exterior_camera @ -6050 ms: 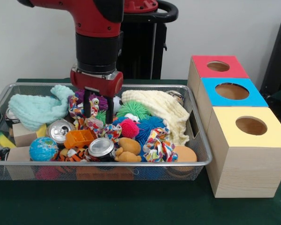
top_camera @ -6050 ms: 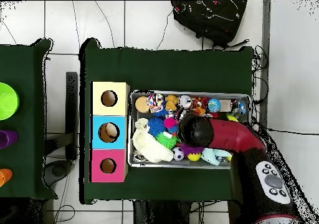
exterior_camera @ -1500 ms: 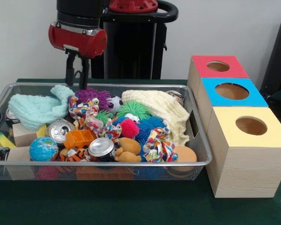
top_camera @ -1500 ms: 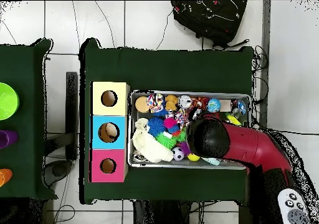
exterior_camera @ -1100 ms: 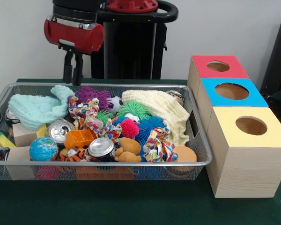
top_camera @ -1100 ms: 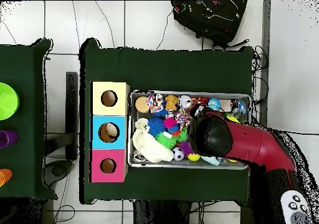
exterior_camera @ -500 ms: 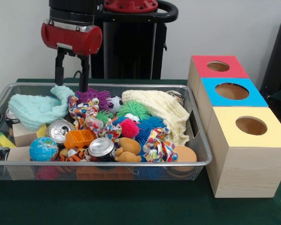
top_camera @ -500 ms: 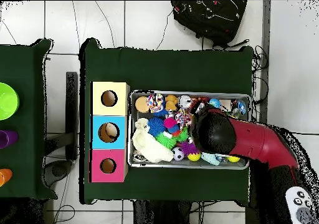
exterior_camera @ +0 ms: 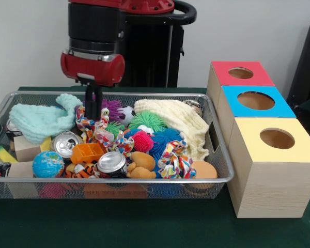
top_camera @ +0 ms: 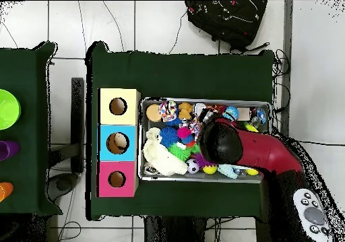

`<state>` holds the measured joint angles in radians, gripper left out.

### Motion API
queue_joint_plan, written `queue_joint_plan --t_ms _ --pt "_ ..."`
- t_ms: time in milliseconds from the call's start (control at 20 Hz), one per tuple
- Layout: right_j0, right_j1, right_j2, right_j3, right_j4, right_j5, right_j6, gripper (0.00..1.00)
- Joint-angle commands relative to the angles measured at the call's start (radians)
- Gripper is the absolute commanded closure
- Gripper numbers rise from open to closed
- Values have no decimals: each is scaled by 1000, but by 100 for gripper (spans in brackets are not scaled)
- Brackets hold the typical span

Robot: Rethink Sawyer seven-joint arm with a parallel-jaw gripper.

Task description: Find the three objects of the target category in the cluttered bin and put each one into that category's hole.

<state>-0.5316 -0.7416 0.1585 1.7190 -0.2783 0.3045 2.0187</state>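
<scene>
The wire mesh bin (exterior_camera: 119,180) holds a pile of toys. Three white spotted cloth twists lie in it: one at left-middle (exterior_camera: 88,125), one in the centre (exterior_camera: 123,146), one at the front right (exterior_camera: 171,161). My gripper (exterior_camera: 93,114) hangs straight down and reaches the top of the left-middle twist, beside a purple spiky ball (exterior_camera: 112,108). The yellow-topped box's hole (exterior_camera: 277,138) is at the right, nearest the camera; it also shows in the overhead view (top_camera: 118,106). There the arm (top_camera: 229,145) hides the gripper and the right part of the bin (top_camera: 202,102).
A mint cloth (exterior_camera: 41,120) and a cream cloth (exterior_camera: 175,121) lie at the back of the bin. Cans (exterior_camera: 66,143), a globe ball (exterior_camera: 47,164), an orange tray (exterior_camera: 88,152) and spiky balls (exterior_camera: 143,141) crowd the twists. Blue-topped (exterior_camera: 256,101) and red-topped (exterior_camera: 241,73) boxes stand behind the yellow one.
After lifting out of the bin, the gripper has come back down and a little to the right, onto the left-middle spotted twist. The toys have not visibly moved.
</scene>
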Motion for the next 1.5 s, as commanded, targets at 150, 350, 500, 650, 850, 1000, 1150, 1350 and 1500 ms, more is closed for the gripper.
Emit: queue_joint_plan --t_ms 150,350,500,650,850,1000,1150,1350,1500 --pt "28 -20 24 211 -53 -100 83 100" --pt "54 -34 -20 248 -75 -168 99 0" --pt "42 -2 -20 257 -82 -198 87 0" --pt "33 36 -20 290 -99 -234 80 0" --pt "26 69 -28 320 -144 -302 74 0" --pt "8 79 -34 350 -198 -345 60 0" --pt "-4 95 -57 367 -247 -386 55 0" --pt "-41 54 -50 367 -266 -342 42 0" --pt "-125 -15 21 344 -252 -220 -15 0"
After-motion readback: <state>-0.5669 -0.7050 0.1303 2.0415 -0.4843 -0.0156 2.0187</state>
